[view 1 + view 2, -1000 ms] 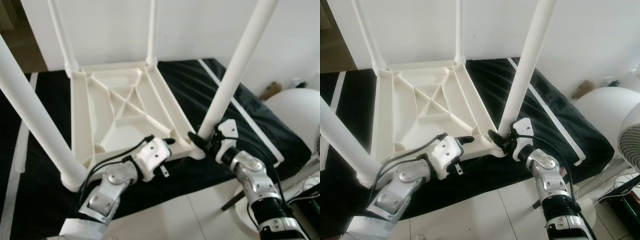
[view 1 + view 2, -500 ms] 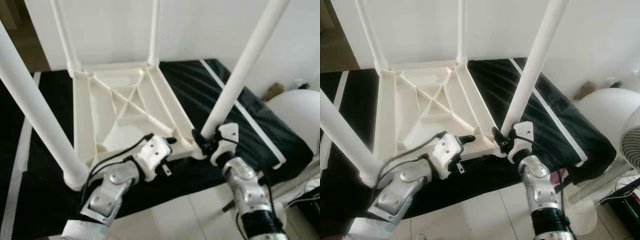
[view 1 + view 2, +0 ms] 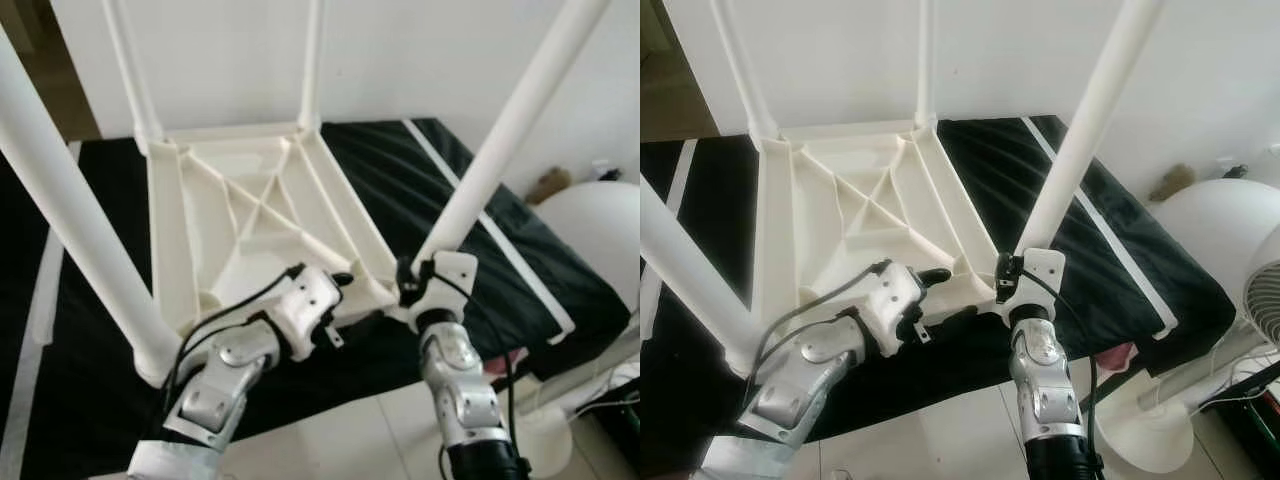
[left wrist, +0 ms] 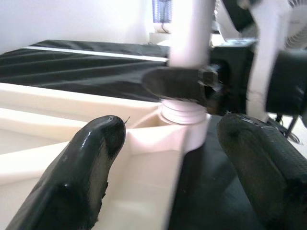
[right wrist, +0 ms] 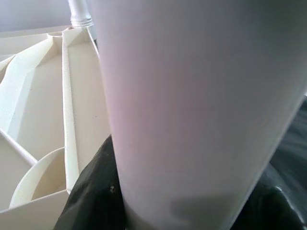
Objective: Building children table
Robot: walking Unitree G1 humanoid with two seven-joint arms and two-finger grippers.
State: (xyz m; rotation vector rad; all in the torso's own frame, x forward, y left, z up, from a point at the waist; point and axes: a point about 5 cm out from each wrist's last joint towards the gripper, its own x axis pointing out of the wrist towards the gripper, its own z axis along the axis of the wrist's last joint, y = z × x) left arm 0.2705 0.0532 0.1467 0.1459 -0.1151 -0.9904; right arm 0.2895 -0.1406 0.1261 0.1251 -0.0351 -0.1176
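The white plastic children's table (image 3: 250,215) lies upside down on a black mat, its four legs pointing up. My right gripper (image 3: 1012,285) is shut on the near right leg (image 3: 500,140) just above its socket; in the right wrist view the leg (image 5: 192,96) sits between the black fingers (image 5: 91,191). My left gripper (image 3: 940,298) is open at the table's near edge, beside that corner. Its fingers (image 4: 91,158) straddle the rim, one inside the frame and one outside over the mat. The near left leg (image 3: 70,220) rises at the left.
The black mat (image 3: 420,170) has white stripes and ends at a tiled floor (image 3: 950,430). A round white object (image 3: 1220,230) and a fan (image 3: 1265,300) stand to the right. A white wall is close behind the two far legs (image 3: 312,60).
My right forearm has swung in from the right and now stands almost straight under the leg's base, the gripper still shut on it. The left gripper stayed at the rim.
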